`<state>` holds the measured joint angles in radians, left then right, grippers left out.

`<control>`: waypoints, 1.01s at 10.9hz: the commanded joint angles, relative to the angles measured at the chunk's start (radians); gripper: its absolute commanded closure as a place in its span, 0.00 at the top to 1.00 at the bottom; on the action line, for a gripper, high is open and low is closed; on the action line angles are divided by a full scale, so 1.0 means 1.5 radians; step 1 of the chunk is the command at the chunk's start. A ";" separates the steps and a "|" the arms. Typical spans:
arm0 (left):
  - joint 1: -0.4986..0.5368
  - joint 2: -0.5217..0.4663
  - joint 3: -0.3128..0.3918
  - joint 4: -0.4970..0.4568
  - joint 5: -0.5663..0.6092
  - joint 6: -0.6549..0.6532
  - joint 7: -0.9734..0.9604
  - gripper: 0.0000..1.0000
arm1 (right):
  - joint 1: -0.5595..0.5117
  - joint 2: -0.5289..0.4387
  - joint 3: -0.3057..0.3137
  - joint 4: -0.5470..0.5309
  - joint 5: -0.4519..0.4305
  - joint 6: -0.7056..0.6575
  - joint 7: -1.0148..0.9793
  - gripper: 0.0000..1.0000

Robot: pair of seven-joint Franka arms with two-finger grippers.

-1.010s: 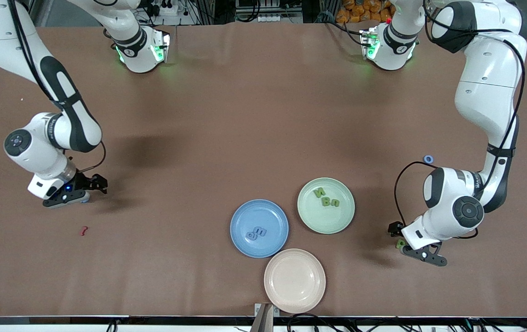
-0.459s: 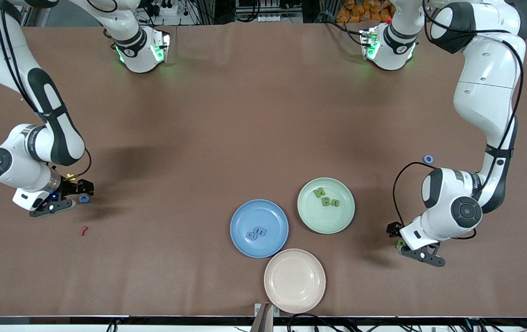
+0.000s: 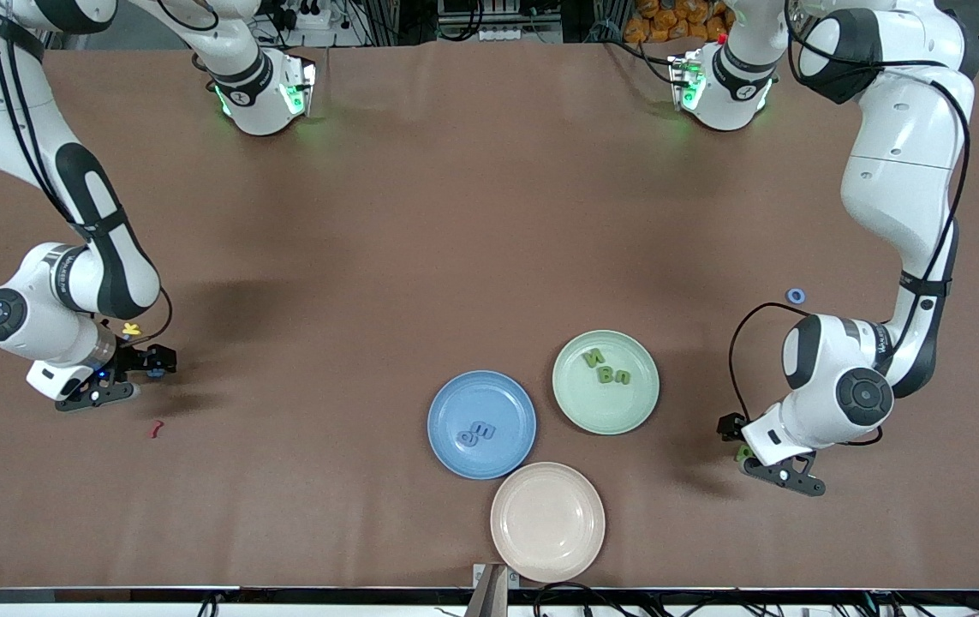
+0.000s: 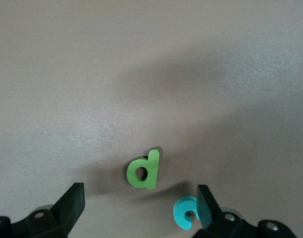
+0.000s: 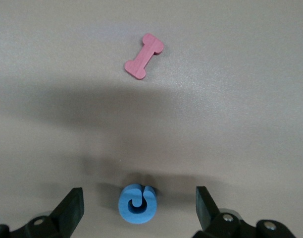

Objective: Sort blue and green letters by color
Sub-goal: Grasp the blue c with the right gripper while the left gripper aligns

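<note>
My left tool (image 4: pixel 136 206) hangs wide over a green letter d (image 4: pixel 143 170) at twelve o'clock; my right tool (image 5: pixel 136 208), equally wide, straddles a blue curled letter (image 5: pixel 137 203) on the table (image 3: pixel 455 214).

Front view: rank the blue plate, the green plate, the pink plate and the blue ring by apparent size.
1. Pink plate, marginally largest, though nearest the camera.
2. Blue plate and green plate: too alike to rank.
3. Blue ring, by far the smallest.
</note>
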<state>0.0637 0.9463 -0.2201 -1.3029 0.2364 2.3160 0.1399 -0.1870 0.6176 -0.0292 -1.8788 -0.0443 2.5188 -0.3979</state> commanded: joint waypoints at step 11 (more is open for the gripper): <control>0.027 0.025 -0.009 0.033 0.016 0.022 0.011 1.00 | -0.007 0.009 0.006 -0.003 0.014 -0.033 0.022 0.00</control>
<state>0.0850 0.9554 -0.2196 -1.2821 0.2364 2.3321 0.1399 -0.1906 0.6356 -0.0285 -1.8814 -0.0352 2.5015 -0.3605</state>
